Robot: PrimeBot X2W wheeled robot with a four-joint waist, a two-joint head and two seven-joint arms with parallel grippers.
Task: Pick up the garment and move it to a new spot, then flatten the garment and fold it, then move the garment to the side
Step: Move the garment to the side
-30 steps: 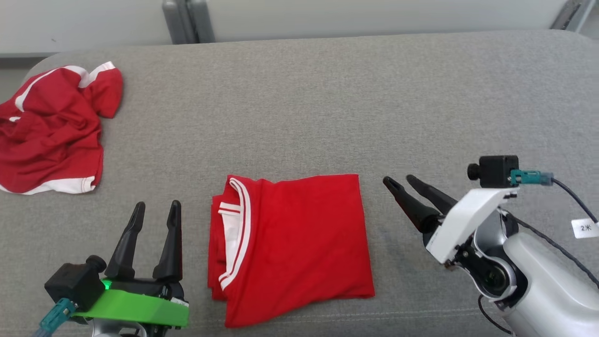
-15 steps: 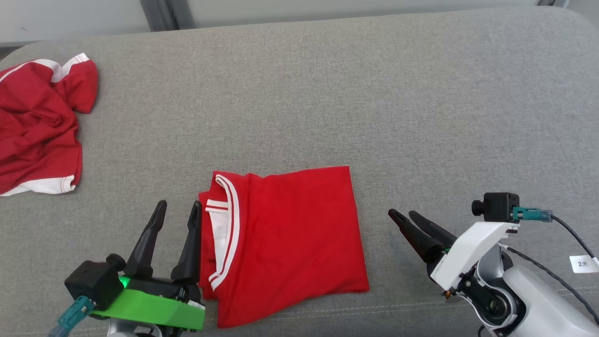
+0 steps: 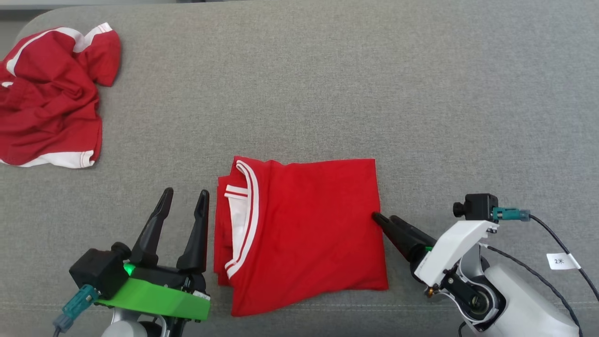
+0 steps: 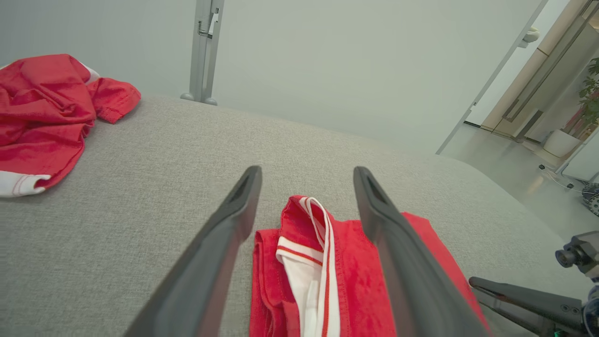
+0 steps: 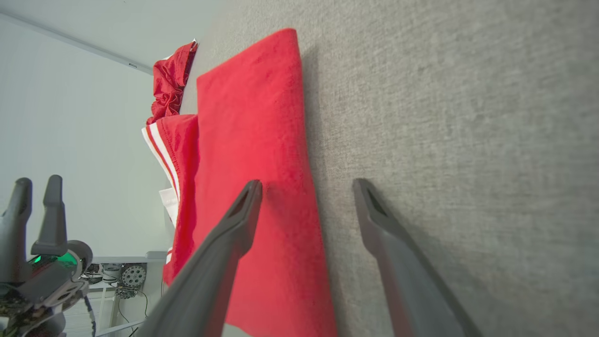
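Folded red garment [image 3: 304,234] on grey cushion [image 3: 327,93] between spread-fingered left hand [image 3: 186,192] and right hand [image 3: 383,217]

Both open: left pincer [image 3: 186,191], right pincer [image 3: 383,216]

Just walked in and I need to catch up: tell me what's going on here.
A two-armed robot is working on a folded red garment with white trim, which lies flat on a grey padded surface. Its left gripper is open beside the collar edge. Its right gripper is open at the opposite edge, one finger over the cloth and one over bare surface. Neither grips anything. The fold looks done, so moving it aside probably remains. A crumpled red garment lies far left.
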